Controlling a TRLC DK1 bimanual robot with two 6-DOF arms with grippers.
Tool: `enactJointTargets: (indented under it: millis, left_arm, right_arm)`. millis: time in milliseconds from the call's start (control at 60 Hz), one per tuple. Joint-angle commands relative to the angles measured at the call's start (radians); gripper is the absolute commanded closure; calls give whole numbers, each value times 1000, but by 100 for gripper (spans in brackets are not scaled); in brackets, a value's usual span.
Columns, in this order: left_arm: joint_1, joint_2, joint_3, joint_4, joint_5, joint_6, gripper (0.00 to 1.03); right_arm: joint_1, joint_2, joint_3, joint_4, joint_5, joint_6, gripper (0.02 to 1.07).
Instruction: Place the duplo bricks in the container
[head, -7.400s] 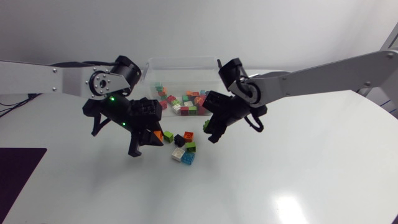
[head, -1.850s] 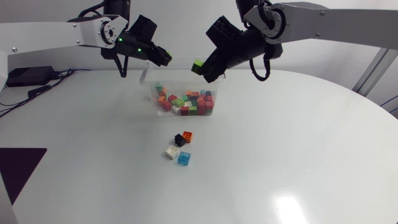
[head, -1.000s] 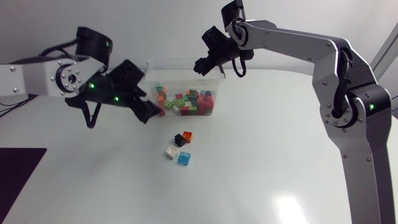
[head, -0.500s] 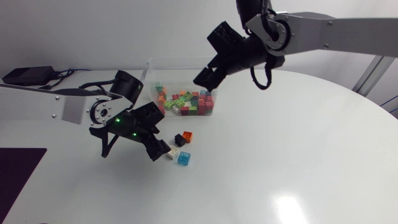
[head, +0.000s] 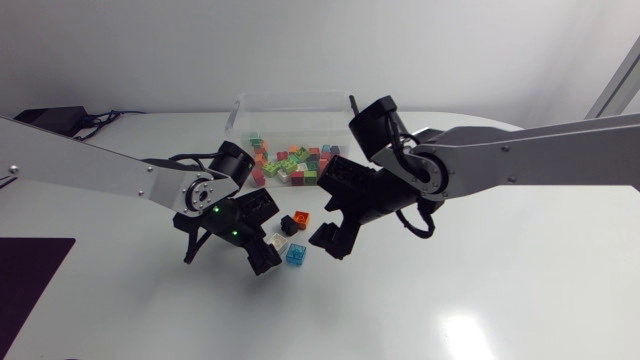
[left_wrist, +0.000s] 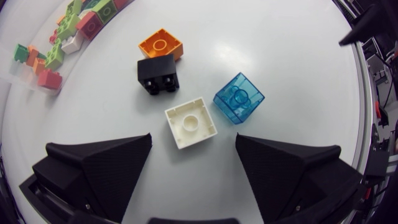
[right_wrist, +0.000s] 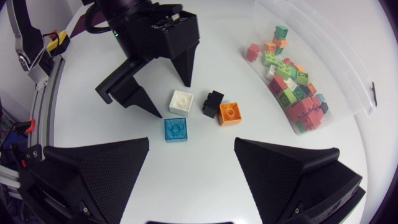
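Note:
Four loose duplo bricks lie together on the white table: orange (head: 301, 218), black (head: 289, 225), white (head: 279, 241) and clear blue (head: 295, 254). My left gripper (head: 264, 246) hangs open low over them. In the left wrist view the white brick (left_wrist: 191, 122) lies just ahead of the gap between its fingers (left_wrist: 99, 165), untouched, with the blue brick (left_wrist: 239, 98) beside it and the black (left_wrist: 158, 73) and orange (left_wrist: 161, 43) bricks farther on. My right gripper (head: 331, 226) stands open and empty on the group's other side. The clear container (head: 240, 112) behind holds several bricks.
In the right wrist view my left gripper (right_wrist: 169, 97) faces my right gripper (right_wrist: 191, 162) across the bricks, close by. The container's near wall (right_wrist: 323, 74) runs a short way behind the orange brick (right_wrist: 229, 112). Bare table surrounds the group.
My right arm has swung down from over the container to the loose bricks. My left arm has dropped lower and closer, just short of the white brick.

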Motion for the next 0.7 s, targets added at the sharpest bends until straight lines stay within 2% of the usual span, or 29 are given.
enactJointTargets:
  millis: [0, 50, 133, 217, 233, 500, 683]
  left_arm:
    - [-10, 47, 37, -1, -1, -23, 17]
    - [-10, 59, 43, 2, -3, -30, 22]
    - [-9, 74, 48, 19, -4, -35, 38]
    - [-2, 87, 54, 40, -9, -38, 65]
    - [-1, 88, 54, 45, -9, -38, 67]
    - [16, 93, 45, 59, -17, -13, 69]
    - [44, 45, 18, 42, -17, 22, 69]
  right_arm:
    - [22, 64, -13, 10, 0, -4, 8]
    - [34, 88, -13, 10, 0, -4, 8]
    - [51, 123, -13, 15, 0, 2, 8]
    - [69, 145, -16, 35, 4, 11, 8]
    - [71, 149, -15, 37, 4, 13, 8]
    - [79, 229, 28, 60, 8, 16, 8]
    - [85, 281, 87, 61, 11, 11, 13]
